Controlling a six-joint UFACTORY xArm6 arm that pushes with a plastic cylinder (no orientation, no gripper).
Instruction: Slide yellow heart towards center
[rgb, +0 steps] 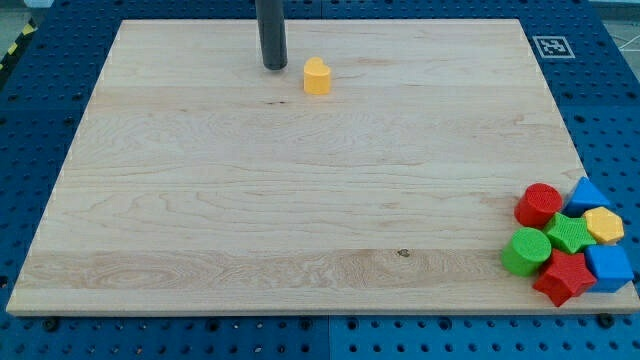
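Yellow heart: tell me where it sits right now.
The yellow heart lies near the view's top edge of the board, slightly left of middle, just right of my tip and apart from it.

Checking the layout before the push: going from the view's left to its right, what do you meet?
My tip → yellow heart → green cylinder → blue triangle. The other clustered blocks overlap too much to order.

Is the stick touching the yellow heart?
No, my tip sits just to the view's left of the yellow heart, with bare board between them.
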